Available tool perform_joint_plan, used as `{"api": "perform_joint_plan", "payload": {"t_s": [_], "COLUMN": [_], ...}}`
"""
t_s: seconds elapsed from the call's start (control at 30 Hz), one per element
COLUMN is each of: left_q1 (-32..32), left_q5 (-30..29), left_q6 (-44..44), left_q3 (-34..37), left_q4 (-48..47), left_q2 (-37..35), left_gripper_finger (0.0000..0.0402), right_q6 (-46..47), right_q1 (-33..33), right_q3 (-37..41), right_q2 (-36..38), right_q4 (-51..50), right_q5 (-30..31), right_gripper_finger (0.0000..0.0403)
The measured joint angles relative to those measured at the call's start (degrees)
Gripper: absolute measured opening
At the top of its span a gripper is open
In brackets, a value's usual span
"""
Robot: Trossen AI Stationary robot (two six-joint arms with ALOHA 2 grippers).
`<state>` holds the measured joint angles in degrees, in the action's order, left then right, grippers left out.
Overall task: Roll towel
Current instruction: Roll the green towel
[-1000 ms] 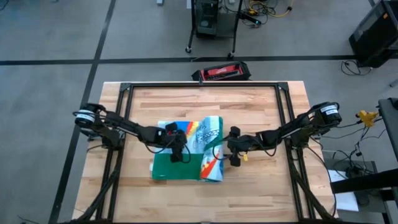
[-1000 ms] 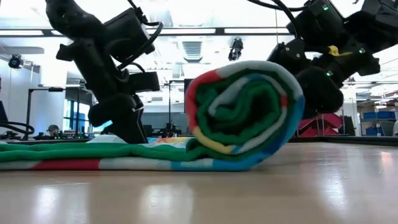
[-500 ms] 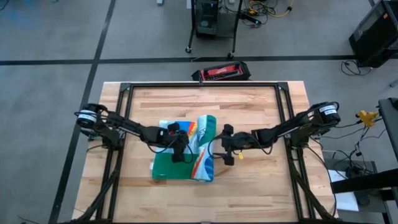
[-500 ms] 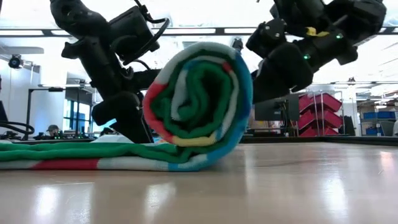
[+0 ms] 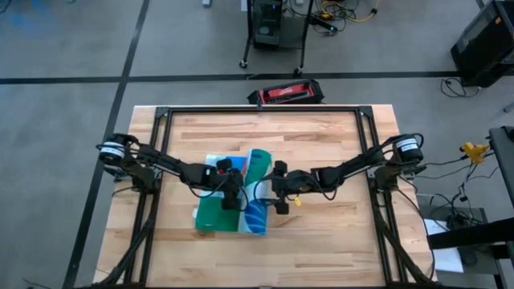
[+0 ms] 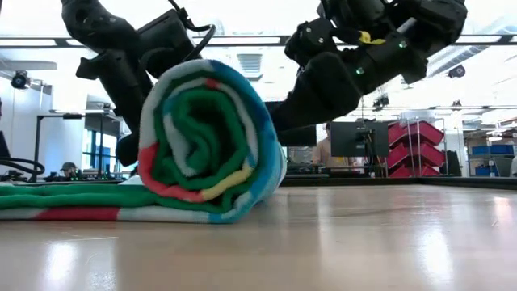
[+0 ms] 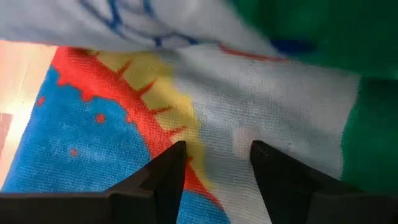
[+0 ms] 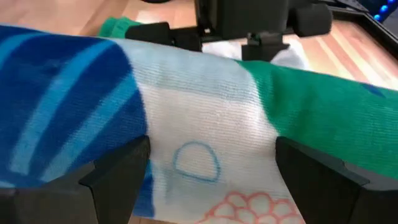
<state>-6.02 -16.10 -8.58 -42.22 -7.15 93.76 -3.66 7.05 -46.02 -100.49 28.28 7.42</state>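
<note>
Mid-roll, well along! Towel (image 5: 241, 197) lying near the middle of the table (image 5: 321, 136), its right-hand part wound into a fat spiral (image 6: 206, 141), green and striped layers plain in the low view, with a flat tail (image 6: 56, 206) spread out toward the left arm's side.

Right pincer (image 5: 275, 193) pressed up against the roll from its own side, jaws spread wide, fingers (image 8: 115, 171) straddling the cloth bulge without pinching it. Pushing, by the look of it, not gripping.

Left pincer (image 5: 230, 193) down on the flat part just beside the roll, jaws partly apart, fingertips (image 7: 168, 168) resting on the printed face with nothing clamped between them. Seemingly pinning the tail.

Step in hand, as judged: driving the roll across the last flat stretch. Next move calls for more steady pushing from the right, and soon for lifting the left pincer clear before the roll climbs onto it. Risk of skewing if pushed off-centre.
</note>
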Motion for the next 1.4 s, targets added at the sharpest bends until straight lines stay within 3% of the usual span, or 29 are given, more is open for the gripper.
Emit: {"api": "perform_joint_plan", "payload": {"t_s": [0.27,0.63,0.83,0.93,1.03,1.2,1.4], "left_q1": [-0.04,-0.42,-0.48,-0.63,-1.13,-2.71,-4.59], "left_q5": [-0.03,-0.72,-0.6,-2.37,-1.93,6.7,7.67], "left_q6": [2.41,3.06,1.37,0.52,2.36,4.52,0.77], "left_q3": [0.16,-0.23,-3.93,-4.56,-1.96,7.26,16.37], "left_q4": [2.51,0.82,-15.86,-17.83,-7.51,16.58,35.19], "left_q2": [0.07,-1.69,-8.24,-13.25,-17.54,-20.0,-14.22], "left_gripper_finger": [0.0161,0.0159,0.0159,0.0158,0.0158,0.0157,0.0157], "right_q6": [-2.02,-1.6,-0.06,0.63,0.67,0.67,-0.15], "right_q1": [-0.57,-1.4,-1.45,-1.45,-1.45,-1.47,-1.56], "right_q3": [-6.32,-7.62,-7.54,-7.56,-7.67,-7.73,-7.68], "right_q2": [-7.64,-8.65,-9.34,-9.75,-9.83,-9.79,-9.79], "right_q4": [1.32,1.22,1.26,1.44,1.39,1.27,1.22], "right_q5": [-3.83,-6.43,-6.18,-6.08,-5.99,-5.95,-5.95], "right_gripper_finger": [0.0334,0.0333,0.0332,0.0332,0.0332,0.0332,0.0332]}}
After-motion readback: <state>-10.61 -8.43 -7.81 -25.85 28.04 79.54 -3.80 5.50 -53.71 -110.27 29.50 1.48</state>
